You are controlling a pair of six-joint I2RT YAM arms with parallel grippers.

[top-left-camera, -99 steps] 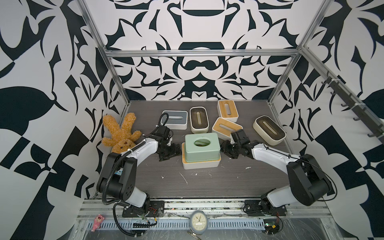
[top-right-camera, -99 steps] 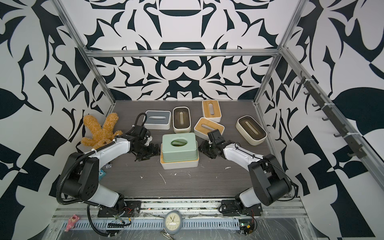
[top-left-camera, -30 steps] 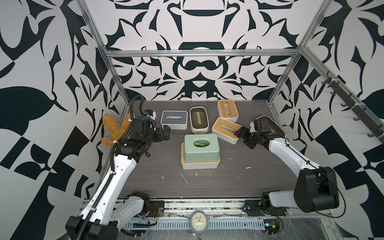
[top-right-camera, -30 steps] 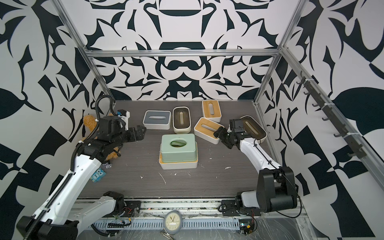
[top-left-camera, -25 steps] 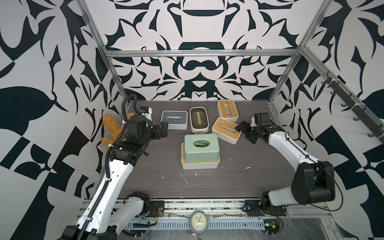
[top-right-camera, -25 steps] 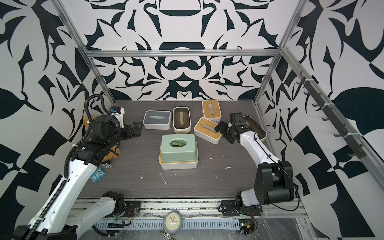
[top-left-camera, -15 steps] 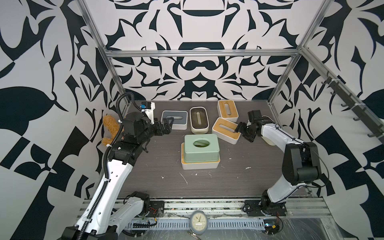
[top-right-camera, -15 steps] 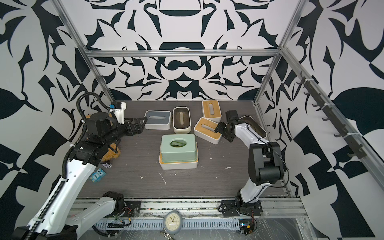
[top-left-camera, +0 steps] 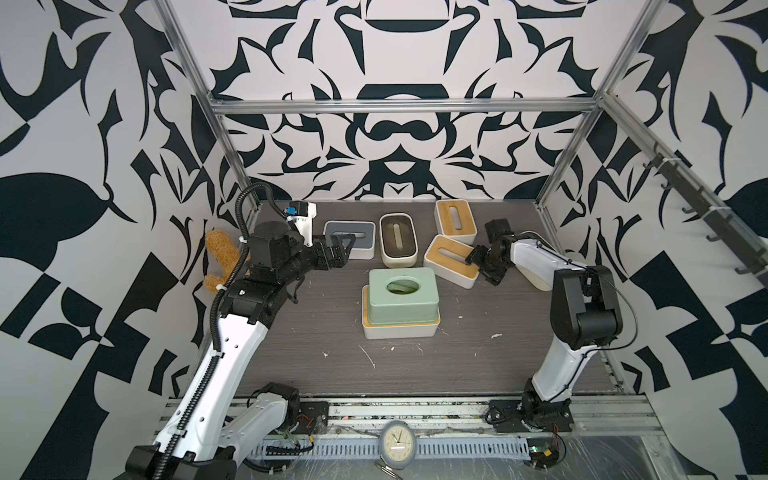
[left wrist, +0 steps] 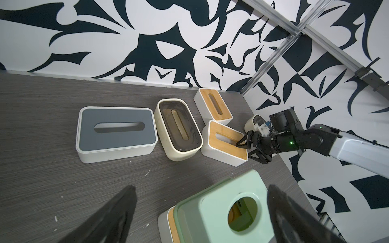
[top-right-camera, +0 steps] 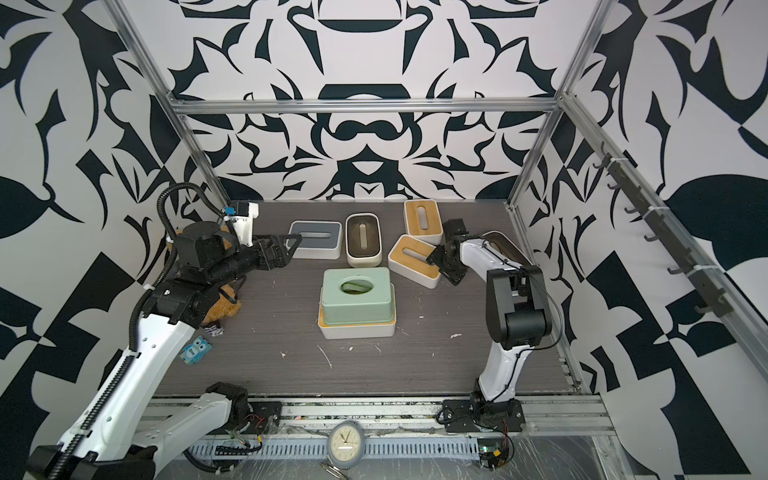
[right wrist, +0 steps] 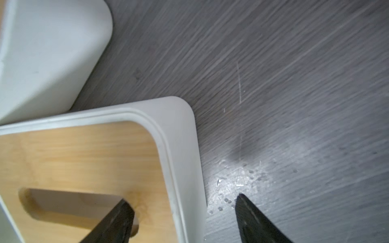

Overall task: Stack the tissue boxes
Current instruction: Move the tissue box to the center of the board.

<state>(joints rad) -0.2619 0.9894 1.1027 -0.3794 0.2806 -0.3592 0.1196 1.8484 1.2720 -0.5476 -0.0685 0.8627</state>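
A mint green tissue box (top-left-camera: 401,293) sits on a white bamboo-lidded one (top-left-camera: 399,330) at mid-table. Behind stand a grey-lidded box (top-left-camera: 351,232), a cream box with a dark lid (top-left-camera: 398,239) and a bamboo-lidded box (top-left-camera: 455,216). Another bamboo-lidded box (top-left-camera: 451,259) lies angled. My right gripper (right wrist: 183,207) is open and straddles its end wall: one finger over the slot, the other outside, with gaps showing. A second cream box (top-left-camera: 536,278) is mostly hidden behind the right arm. My left gripper (top-left-camera: 345,249) hangs open and empty beside the grey-lidded box.
A brown plush bunny (top-left-camera: 218,257) lies behind the left arm by the left wall. A small blue toy (top-right-camera: 193,353) rests near the front left. A clock (top-left-camera: 398,444) sits on the front rail. White scraps dot the table.
Both grippers have left the mint stack. The left has swung back toward the grey-lidded box; the right has come onto the angled bamboo-lidded box's end and widened its jaws.
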